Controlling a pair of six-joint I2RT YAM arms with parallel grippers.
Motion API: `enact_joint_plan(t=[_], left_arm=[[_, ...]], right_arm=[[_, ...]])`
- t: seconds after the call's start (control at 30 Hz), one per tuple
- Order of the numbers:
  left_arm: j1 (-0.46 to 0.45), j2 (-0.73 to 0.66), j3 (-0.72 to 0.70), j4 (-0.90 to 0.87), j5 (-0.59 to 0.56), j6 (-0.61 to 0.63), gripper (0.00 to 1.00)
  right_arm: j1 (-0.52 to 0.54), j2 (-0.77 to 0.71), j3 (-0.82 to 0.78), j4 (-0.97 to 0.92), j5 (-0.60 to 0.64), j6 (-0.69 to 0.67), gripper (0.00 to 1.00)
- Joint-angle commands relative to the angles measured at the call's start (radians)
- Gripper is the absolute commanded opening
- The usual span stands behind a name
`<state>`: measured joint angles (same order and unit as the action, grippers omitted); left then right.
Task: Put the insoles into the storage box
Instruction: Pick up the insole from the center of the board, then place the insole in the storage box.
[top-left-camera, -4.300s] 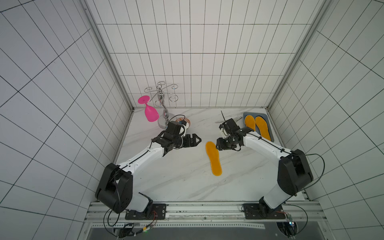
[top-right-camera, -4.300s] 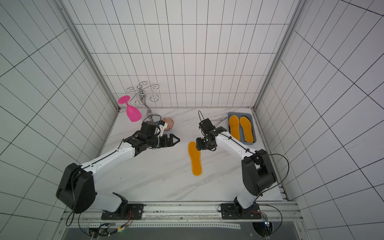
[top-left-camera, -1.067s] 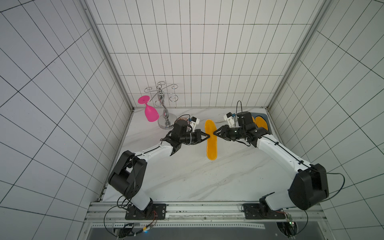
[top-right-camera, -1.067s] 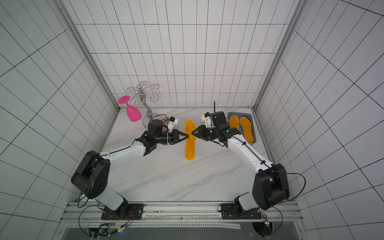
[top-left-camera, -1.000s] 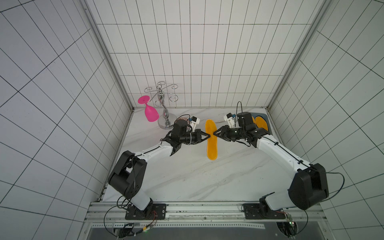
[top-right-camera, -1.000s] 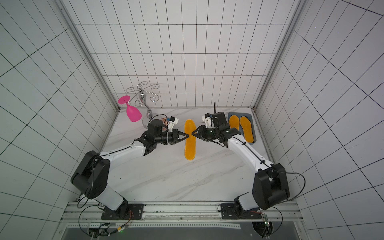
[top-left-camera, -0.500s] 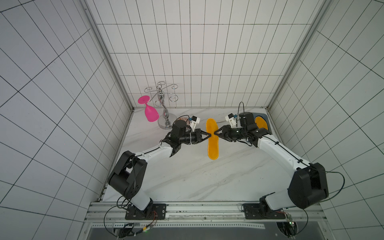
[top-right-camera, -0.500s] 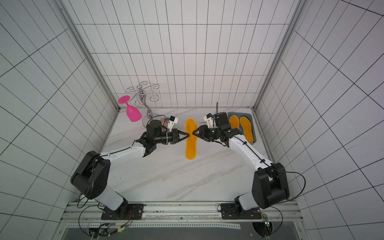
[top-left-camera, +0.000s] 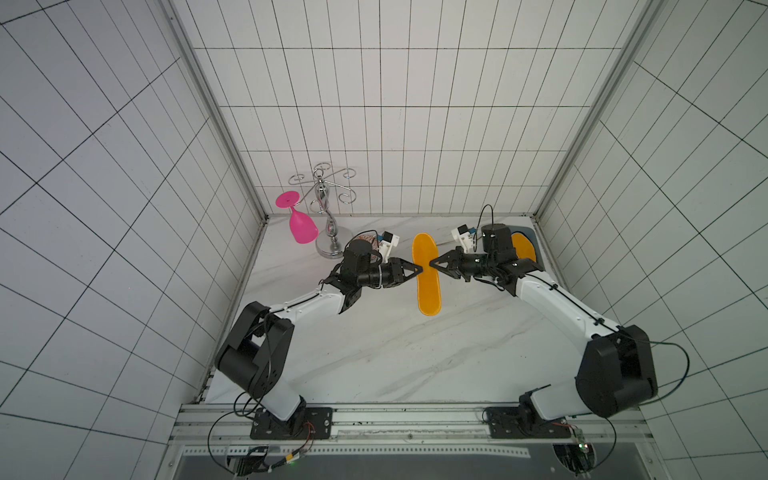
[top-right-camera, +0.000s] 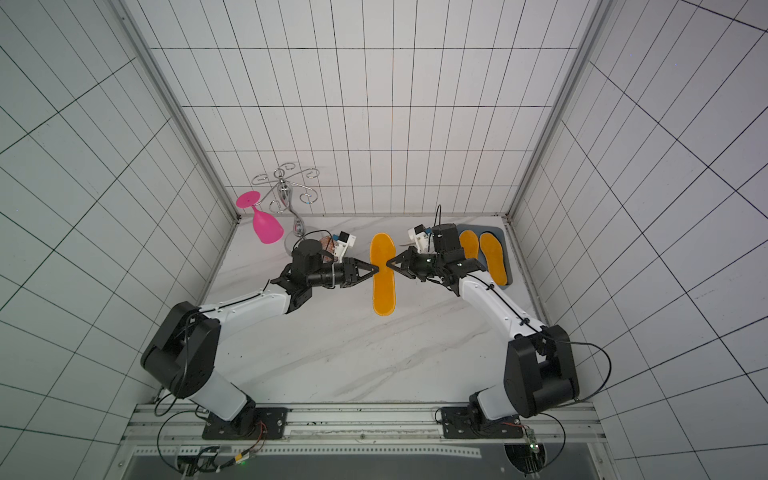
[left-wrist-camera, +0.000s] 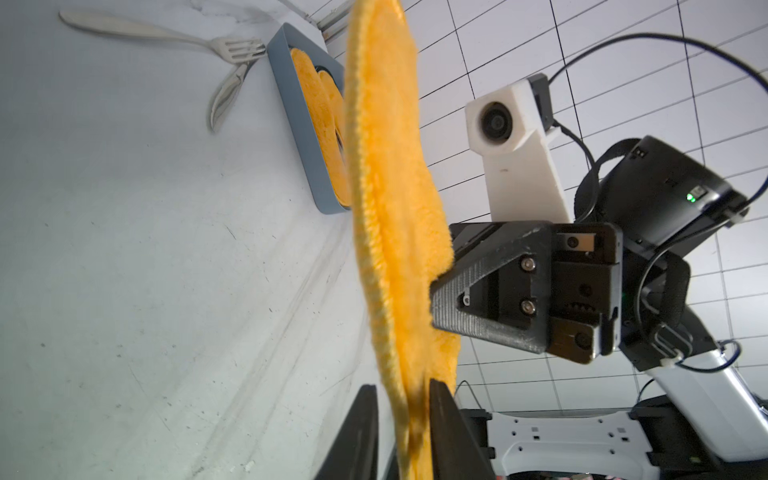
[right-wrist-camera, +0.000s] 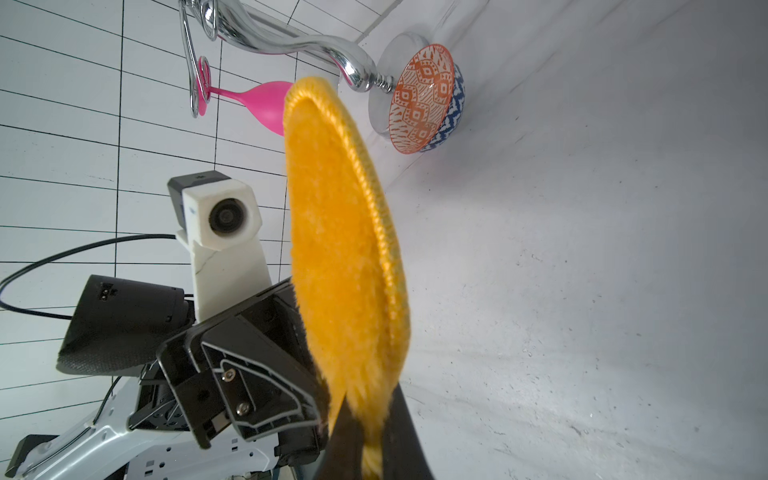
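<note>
The right pincer (top-right-camera: 388, 262) is clamping one edge of the orange insole (top-right-camera: 383, 291), which is hanging above the table (top-right-camera: 353, 353). The left pincer (top-right-camera: 377, 269) is gaping loosely round the opposite edge. The left should be backing straight off before the right is swinging toward the storage box (top-right-camera: 498, 232).

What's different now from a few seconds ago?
The orange insole, earlier flat on the table, is now airborne. The right gripper lifted it; the left gripper then clamped its opposite edge, and the left jaws are now parting. The storage box and its two insoles stayed put.
</note>
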<state>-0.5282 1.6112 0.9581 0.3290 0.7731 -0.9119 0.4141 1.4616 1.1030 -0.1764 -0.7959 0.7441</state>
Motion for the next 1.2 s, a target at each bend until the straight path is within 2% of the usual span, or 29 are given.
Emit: enact_joint_plan(t=[0.0, 0.07, 0.17, 0.33, 0.47, 0.7, 0.77, 0.97, 1.17], left_arm=[[0.003, -0.009, 0.006, -0.015, -0.010, 0.019, 0.40], [0.004, -0.015, 0.015, -0.031, -0.016, 0.032, 0.51], [0.002, -0.028, 0.027, -0.050, -0.031, 0.054, 0.61], [-0.003, -0.031, 0.050, -0.050, -0.047, 0.082, 0.71], [-0.029, -0.018, 0.080, -0.056, -0.074, 0.114, 0.80], [-0.094, 0.087, 0.168, -0.009, -0.117, 0.112, 0.89], [-0.103, 0.095, 0.187, -0.013, -0.123, 0.122, 0.99], [-0.105, 0.069, 0.199, -0.103, -0.120, 0.193, 0.99], [-0.104, 0.044, 0.185, -0.142, -0.117, 0.226, 0.99]], right_arm=[[-0.014, -0.028, -0.010, -0.009, 0.013, -0.031, 0.00], [-0.020, -0.023, 0.023, -0.095, 0.038, -0.097, 0.00], [-0.032, -0.012, 0.081, -0.220, 0.076, -0.193, 0.00], [-0.094, -0.001, 0.139, -0.335, 0.114, -0.270, 0.00], [-0.151, 0.014, 0.215, -0.488, 0.176, -0.387, 0.00], [-0.281, 0.080, 0.361, -0.732, 0.307, -0.598, 0.00], [-0.343, 0.105, 0.396, -0.774, 0.353, -0.653, 0.00], [-0.510, 0.213, 0.486, -0.801, 0.410, -0.743, 0.00], [-0.587, 0.380, 0.633, -0.776, 0.512, -0.840, 0.00]])
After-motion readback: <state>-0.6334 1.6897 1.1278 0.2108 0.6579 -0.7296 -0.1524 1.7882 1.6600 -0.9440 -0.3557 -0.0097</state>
